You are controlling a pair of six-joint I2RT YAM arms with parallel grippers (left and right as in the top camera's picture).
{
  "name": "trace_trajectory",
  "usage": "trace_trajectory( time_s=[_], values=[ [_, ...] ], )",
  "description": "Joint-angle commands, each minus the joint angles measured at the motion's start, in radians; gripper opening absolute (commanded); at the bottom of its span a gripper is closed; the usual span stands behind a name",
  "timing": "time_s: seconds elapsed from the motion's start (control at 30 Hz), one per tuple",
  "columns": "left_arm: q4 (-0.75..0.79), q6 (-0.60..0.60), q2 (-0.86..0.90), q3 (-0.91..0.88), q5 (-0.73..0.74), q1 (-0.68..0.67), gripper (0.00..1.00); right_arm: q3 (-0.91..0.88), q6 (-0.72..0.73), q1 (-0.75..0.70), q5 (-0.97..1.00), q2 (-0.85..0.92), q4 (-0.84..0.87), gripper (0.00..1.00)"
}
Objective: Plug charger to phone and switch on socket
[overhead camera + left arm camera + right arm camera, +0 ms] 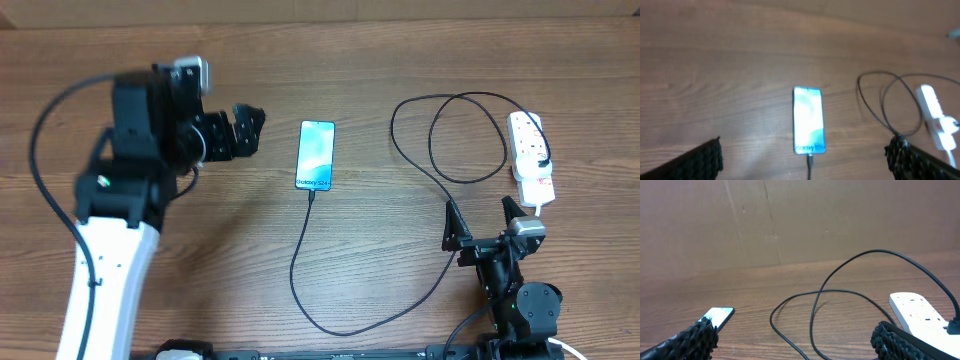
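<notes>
The phone (315, 154) lies flat mid-table, its cyan screen lit. The charger (300, 260), a thin black cable, runs from the phone's bottom edge, where its tip (810, 161) looks seated in the port. It curves toward the front, then loops back to a black plug in the socket (531, 150), a white power strip at the right. My left gripper (246, 132) hovers open just left of the phone (809, 120), holding nothing. My right gripper (482, 220) stands open near the front, short of the socket (920, 314) and the cable loops (815, 310).
A brown cardboard wall (790, 220) closes off the far side of the wooden table (400, 60). The power strip's thick white cord (540, 203) leads toward my right arm's base. The left arm fills the left of the overhead view.
</notes>
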Motion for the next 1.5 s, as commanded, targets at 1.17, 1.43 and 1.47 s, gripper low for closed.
trace_trajectory(
  time_s=[1.17, 1.43, 1.47],
  values=[
    [0.98, 0.042, -0.816, -1.265, -0.168, -0.004, 1.0, -0.011, 0.006, 0.007, 0.007, -0.01, 0.006, 1.0],
    [0.742, 0.101, -1.007, -1.265, -0.162, 0.101, 1.0, -0.011, 0.006, 0.007, 0.007, -0.01, 0.006, 1.0],
    [0.718, 0.101, -1.028, -1.265, -0.147, 0.122, 1.0, -0.011, 0.006, 0.007, 0.007, -0.01, 0.006, 1.0]
  ],
)
